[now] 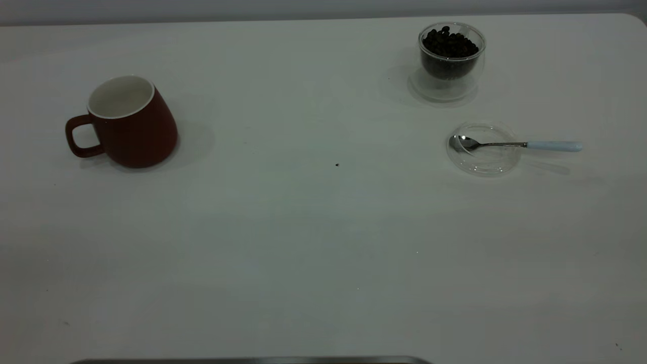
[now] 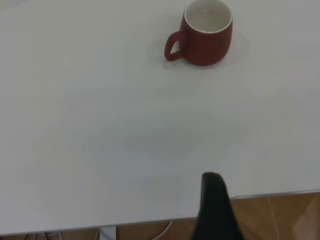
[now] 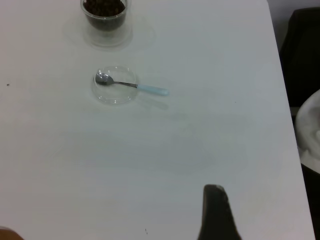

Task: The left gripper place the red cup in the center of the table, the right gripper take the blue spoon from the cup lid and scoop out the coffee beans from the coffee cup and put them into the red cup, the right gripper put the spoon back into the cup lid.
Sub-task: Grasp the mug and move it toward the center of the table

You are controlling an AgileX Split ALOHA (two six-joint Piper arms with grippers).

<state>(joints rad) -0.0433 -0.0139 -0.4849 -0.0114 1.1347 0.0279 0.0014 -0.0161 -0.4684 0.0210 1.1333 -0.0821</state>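
Red cup (image 1: 132,123) upright on the left part of the table (image 1: 303,242), well away from the centre, white inside empty, handle turned outward toward the table's left edge, body leaning slightly in the exterior view, likely from the camera angle. Far across on the right, blue spoon (image 1: 515,145) lying with its bowl in the clear cup lid (image 1: 484,149) and its pale blue handle sticking out past the lid's rim; long axis running straight across the table, bowl end toward the centre, handle end toward the right edge. Just behind the lid, glass coffee cup (image 1: 451,59) full of dark coffee beans (image 1: 450,44), apart from the lid. Nothing yet begun, by the look of it: first step in hand, moving the red cup to the centre. Left gripper (image 2: 216,210) back by the near table edge, well apart from the cup, only one dark finger in the wrist view, so spread or closed cannot be told. Right gripper (image 3: 216,212) likewise back and parked, well apart from spoon and lid, state not readable either. Next move likely calling for a reach forward by the left arm to the cup, gripping at rim or handle, then carrying toward the middle, near the small dark speck (image 1: 337,165).
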